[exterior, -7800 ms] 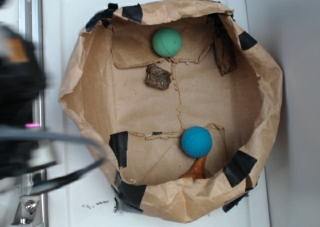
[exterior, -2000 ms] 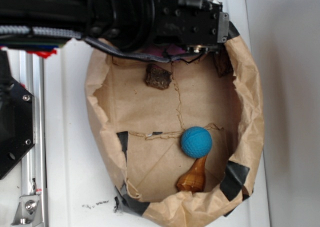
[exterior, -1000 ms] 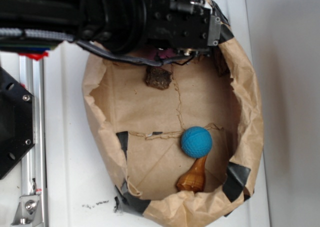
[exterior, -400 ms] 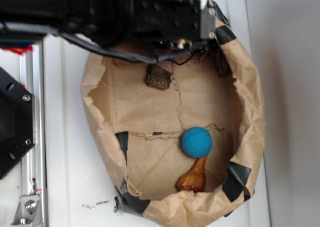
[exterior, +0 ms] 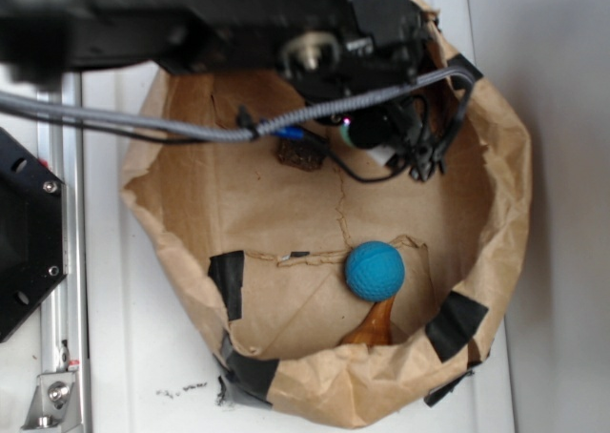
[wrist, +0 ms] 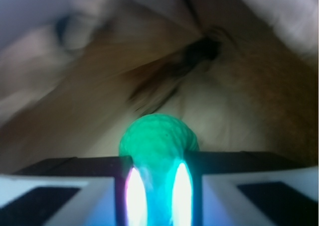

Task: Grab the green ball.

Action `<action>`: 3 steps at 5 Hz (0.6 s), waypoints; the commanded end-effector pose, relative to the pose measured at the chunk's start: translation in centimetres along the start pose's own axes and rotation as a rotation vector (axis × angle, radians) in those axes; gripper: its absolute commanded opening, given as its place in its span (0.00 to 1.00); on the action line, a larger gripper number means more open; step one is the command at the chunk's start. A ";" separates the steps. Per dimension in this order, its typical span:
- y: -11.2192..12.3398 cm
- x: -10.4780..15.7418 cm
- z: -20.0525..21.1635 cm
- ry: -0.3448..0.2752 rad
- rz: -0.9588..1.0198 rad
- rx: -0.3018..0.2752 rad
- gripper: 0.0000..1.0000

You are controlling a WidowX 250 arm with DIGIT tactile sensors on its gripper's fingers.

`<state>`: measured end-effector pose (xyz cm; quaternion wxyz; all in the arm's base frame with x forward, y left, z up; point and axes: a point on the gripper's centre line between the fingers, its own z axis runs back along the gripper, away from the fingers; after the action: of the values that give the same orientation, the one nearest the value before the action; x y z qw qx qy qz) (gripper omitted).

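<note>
Mint-green and foam-like, the green ball [wrist: 157, 136] sits clamped in my gripper [wrist: 155, 186] above the far end of the brown paper bag [exterior: 496, 223]. The blue ball [exterior: 374, 271] lies on the bag's floor, well apart.

The robot's black arm [exterior: 191, 18] comes in from the top left and lies across the top of the exterior view. It looks blurry. A gray cable [exterior: 143, 123] runs along under it. The end effector [exterior: 386, 133] hangs at the end of the arm and points down. In the wrist view, its 2 fingers [wrist: 75, 188] are close together, and they squeeze the green ball [wrist: 157, 141] between them. The finger tips glow bright.
</note>
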<state>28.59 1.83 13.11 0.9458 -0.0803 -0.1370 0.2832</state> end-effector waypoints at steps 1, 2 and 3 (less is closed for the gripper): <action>1.6 -1.8 5.2 0.178 -0.435 -0.081 0.00; 3.0 -2.1 4.8 0.220 -0.388 0.009 0.00; 2.9 -2.2 4.8 0.234 -0.382 0.033 0.00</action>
<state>23.75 1.82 14.85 0.9928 -0.0706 -0.0175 0.0950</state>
